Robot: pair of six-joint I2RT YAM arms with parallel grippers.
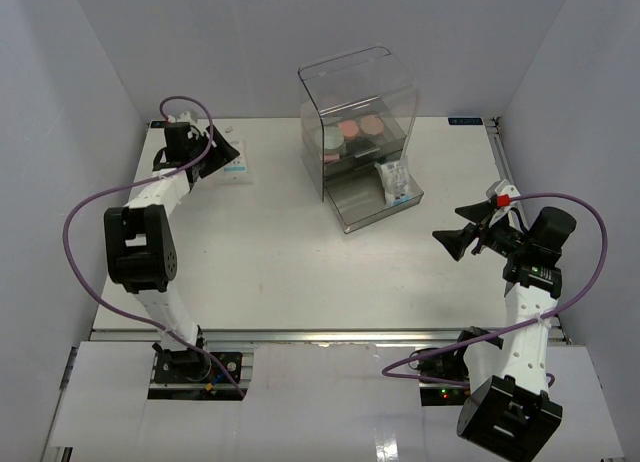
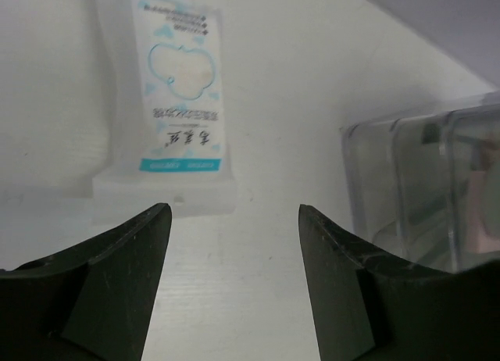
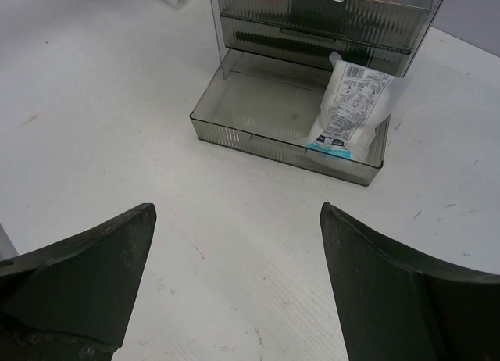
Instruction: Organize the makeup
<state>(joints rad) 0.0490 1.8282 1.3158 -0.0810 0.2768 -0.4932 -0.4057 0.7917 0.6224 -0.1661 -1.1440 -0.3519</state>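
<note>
The loose sachet [image 2: 181, 95] is a flat white packet with light blue print, a cloud shape in the middle and a blue strip at one short end. It's lying flat on the table [image 1: 300, 252] in the far left corner. From the left wrist view its long axis runs pretty much straight away from the camera, leaning a touch, with the blue-strip end nearest. The left gripper [image 2: 232, 214] sits just short of that near end, fingers spread wide and nothing between them — not touching it as far as I can see.

The second sachet [image 3: 349, 105] is white with small black print and a blue bottom edge. It's in the right end of the pulled-out bottom drawer [image 3: 266, 142], propped up with its top leaning back on the clear box [image 1: 360, 87]. The right gripper [image 3: 236, 211] is well apart from it with fingers wide apart, holding nothing.

Two round pink compacts [image 1: 350, 129] sit inside the box up top.
</note>
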